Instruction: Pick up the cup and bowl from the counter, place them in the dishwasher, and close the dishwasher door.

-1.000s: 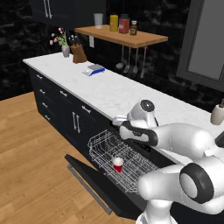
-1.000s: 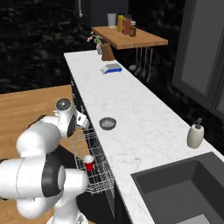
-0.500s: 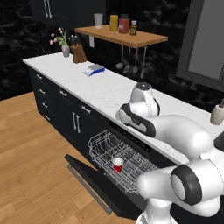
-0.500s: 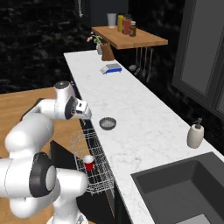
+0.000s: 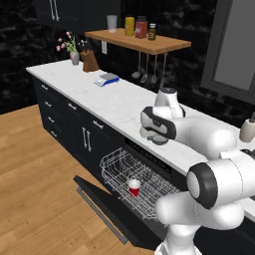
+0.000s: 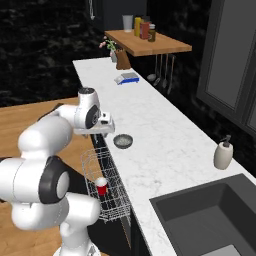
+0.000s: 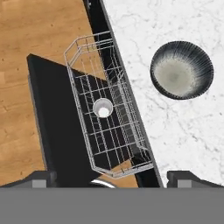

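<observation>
One thing's left on the counter (image 6: 165,145), the bowl (image 6: 123,141), sitting just off to the sink side of the empty, spread-open gripper (image 6: 106,121), while the cup (image 5: 134,187) stands in the dishwasher (image 5: 137,182) rack.

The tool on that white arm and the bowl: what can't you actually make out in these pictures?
- Tool, hand view: only two dark fingertips show at the bottom edge, wide apart; the rest is cut off.
- Bowl, left base view: mostly hidden behind the arm's wrist; the right base view shows it plainly on the counter.
- Cup, hand view: seen from straight above, so its red wall is hidden.
</observation>
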### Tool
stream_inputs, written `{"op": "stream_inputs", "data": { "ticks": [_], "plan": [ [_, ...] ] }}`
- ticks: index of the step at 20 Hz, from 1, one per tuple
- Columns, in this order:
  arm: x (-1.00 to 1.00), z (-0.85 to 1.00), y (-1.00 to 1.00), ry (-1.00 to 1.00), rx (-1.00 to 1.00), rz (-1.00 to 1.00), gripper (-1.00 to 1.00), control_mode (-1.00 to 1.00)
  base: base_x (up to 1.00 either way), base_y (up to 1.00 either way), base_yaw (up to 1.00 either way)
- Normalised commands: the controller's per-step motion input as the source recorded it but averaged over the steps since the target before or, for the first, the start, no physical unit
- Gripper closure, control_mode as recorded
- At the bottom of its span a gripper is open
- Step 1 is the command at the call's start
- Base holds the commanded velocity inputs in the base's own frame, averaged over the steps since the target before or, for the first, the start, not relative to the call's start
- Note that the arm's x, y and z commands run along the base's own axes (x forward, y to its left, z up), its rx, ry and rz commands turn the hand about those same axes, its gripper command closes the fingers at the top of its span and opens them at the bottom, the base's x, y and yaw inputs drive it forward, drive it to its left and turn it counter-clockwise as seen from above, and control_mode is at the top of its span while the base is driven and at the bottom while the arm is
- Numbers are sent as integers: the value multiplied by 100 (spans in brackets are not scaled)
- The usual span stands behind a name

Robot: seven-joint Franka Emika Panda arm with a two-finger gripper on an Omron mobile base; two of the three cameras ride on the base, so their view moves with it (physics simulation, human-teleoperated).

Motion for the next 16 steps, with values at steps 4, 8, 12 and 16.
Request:
{"op": "stream_inputs", "data": {
  "ticks": [4,8,12,16],
  "plan": [
    [28,-42,-52,-2,0,15,-100,-100,0,0,0],
    [16,-16,-50,0,0,2,-100,-100,0,0,0],
    [48,-14,-3,-2,0,3,-100,-100,0,0,0],
    [65,-17,0,-3,0,1,-100,-100,0,0,0]
  ]
}}
